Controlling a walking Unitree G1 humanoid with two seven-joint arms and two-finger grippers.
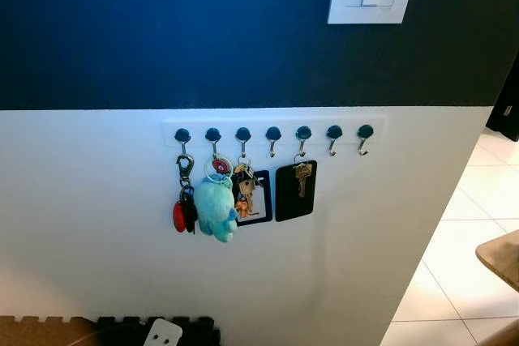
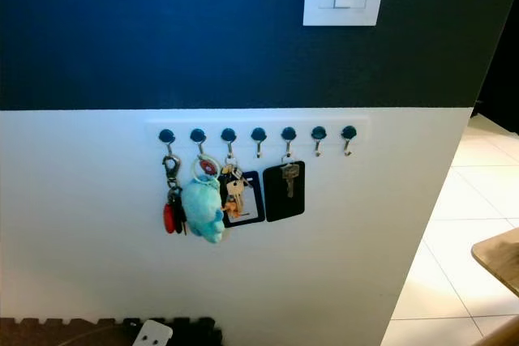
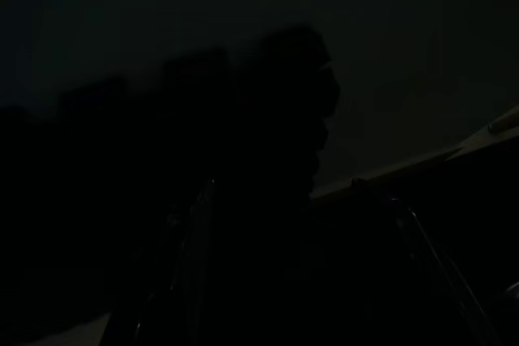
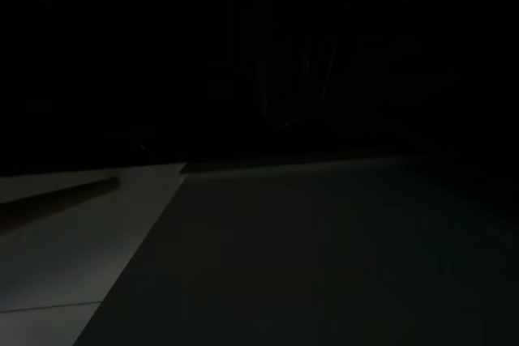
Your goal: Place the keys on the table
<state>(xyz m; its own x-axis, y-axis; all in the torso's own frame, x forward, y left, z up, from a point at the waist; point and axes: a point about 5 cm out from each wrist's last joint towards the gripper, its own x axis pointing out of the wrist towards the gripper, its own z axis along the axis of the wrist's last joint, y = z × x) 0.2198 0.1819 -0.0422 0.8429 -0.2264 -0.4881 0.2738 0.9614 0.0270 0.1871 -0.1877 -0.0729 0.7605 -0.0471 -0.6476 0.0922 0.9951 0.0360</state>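
Keys (image 1: 302,177) hung on the wall hook rack (image 1: 273,132), among a teal plush keychain (image 1: 216,209) and card holders. Table corner (image 1: 501,257) lay well apart, right. Both my arms were moving; pincer state: cannot tell. Risk, I judged: neighbouring bunches snagging, or the wrong one lifted.

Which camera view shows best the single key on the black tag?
The left eye view: there the key on the black tag hangs from the fifth hook, a little right of the centre. The right eye view shows the same key, about the same size. Both wrist views are too dark to make it out.
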